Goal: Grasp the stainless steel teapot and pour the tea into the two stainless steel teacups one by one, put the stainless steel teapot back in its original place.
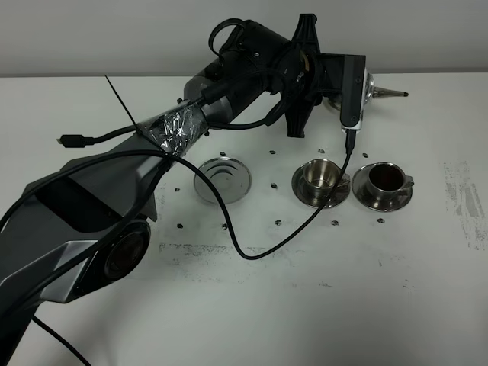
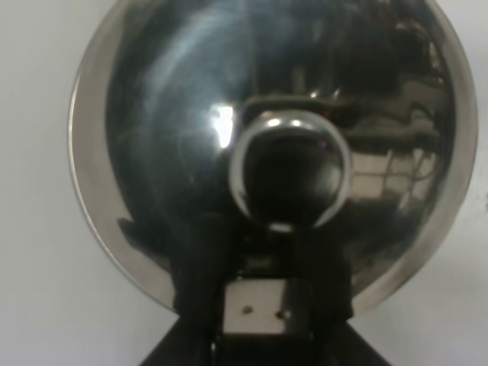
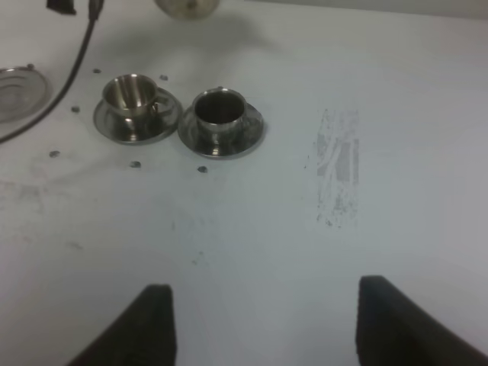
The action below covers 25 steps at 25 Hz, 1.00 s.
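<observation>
My left gripper (image 2: 263, 296) is shut on the loop handle of the stainless steel teapot (image 2: 274, 137), whose domed lid and knob fill the left wrist view. From the high camera only its body and thin spout (image 1: 389, 93) show, past the arm's wrist, beyond the two stainless steel teacups. The left teacup (image 1: 319, 175) (image 3: 133, 94) shows bare steel inside. The right teacup (image 1: 385, 179) (image 3: 219, 113) holds dark tea (image 3: 219, 107). Each stands on a saucer. The round dish (image 1: 222, 179), the original place, lies bare left of the cups. My right gripper (image 3: 263, 328) is open over bare table.
A black cable (image 1: 252, 248) loops from the left wrist camera over the table between the dish and the left cup. Small dark studs dot the white tabletop around the dish and saucers. A scuffed grey patch (image 1: 465, 198) marks the table at the right.
</observation>
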{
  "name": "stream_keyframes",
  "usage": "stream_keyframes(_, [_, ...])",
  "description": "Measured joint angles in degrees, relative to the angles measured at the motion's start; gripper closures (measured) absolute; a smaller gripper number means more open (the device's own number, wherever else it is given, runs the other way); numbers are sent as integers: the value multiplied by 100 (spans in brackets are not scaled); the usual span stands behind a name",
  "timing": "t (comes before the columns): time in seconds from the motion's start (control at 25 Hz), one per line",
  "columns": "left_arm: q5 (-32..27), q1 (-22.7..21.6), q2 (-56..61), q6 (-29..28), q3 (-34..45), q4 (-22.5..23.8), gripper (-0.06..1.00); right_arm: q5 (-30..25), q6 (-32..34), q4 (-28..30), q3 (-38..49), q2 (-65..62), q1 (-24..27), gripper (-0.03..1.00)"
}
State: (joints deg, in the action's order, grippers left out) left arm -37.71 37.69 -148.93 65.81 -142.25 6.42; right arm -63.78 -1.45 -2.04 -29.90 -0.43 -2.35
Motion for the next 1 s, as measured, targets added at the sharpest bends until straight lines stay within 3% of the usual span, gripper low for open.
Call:
stream_keyframes(0.64, [-36,40,-110,-29,91,-115,76,0,0,0,0,0,0,47])
stream_keyframes(0.8, [-43,45,-69,-291,125,-121,76,0,0,0,0,0,0,47])
stream_keyframes(1.0, [-41,47,458,-477,700,-133,76,0,0,0,0,0,0,47])
